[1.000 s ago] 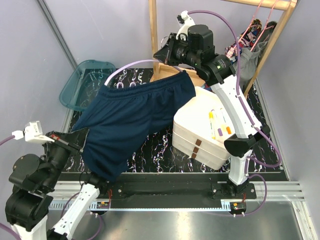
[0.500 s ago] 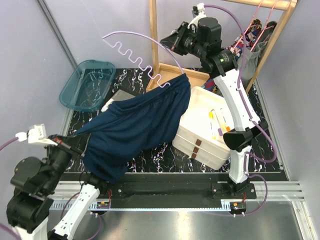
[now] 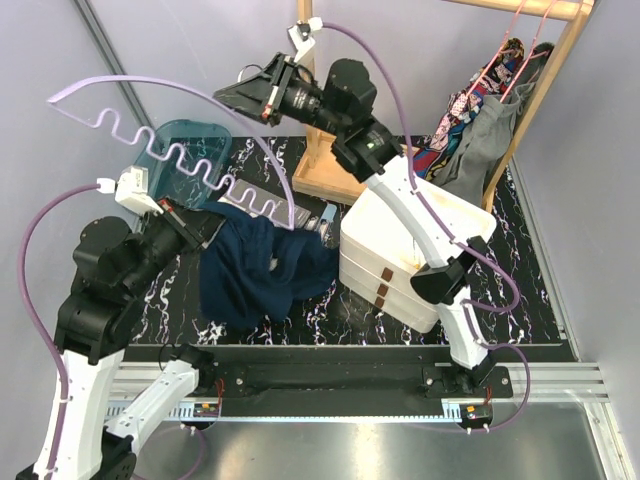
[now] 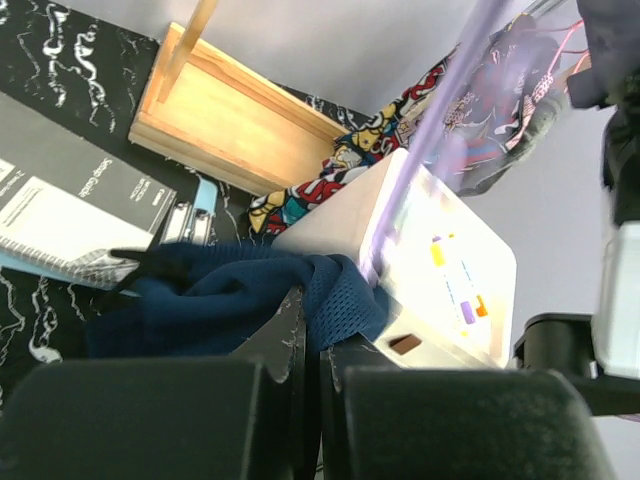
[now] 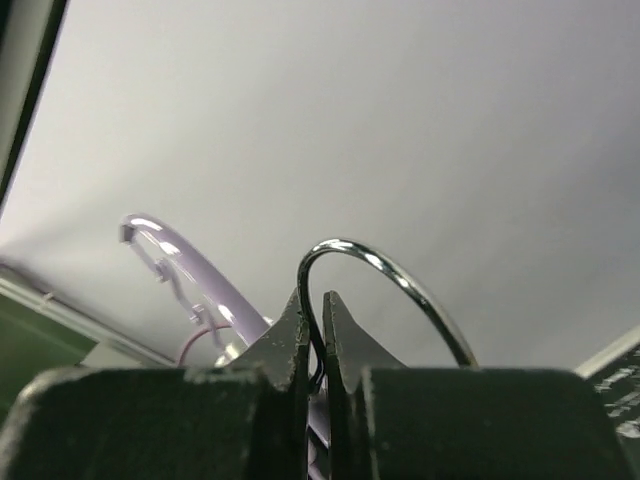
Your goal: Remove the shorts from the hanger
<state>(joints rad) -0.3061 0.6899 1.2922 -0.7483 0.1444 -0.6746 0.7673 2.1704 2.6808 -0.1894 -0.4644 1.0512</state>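
One pair navy shorts (image 3: pixel 262 268), hanging above table (image 3: pixel 520 250) left of white box (image 3: pixel 400 250), off lilac hanger (image 3: pixel 100 79), left gripper (image 4: pixel 312 300) clamped on their left edge, right gripper (image 5: pixel 310 300) high on far side, pinching hanger's metal hook (image 5: pixel 400 275).

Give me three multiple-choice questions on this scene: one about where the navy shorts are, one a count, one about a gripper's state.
1. Where are the navy shorts? A hanging from the left gripper beside the white box; B in the teal bin; C inside that box.
2. How many garments hang on the rack? A none; B two; C four.
3. The right gripper is: A open; B shut on the hanger hook; C shut on the box.
Answers: 1 A, they hang above the dark tabletop. 2 B, graffiti-print shorts and grey shorts. 3 B, the hook sits pinched between its jaws.
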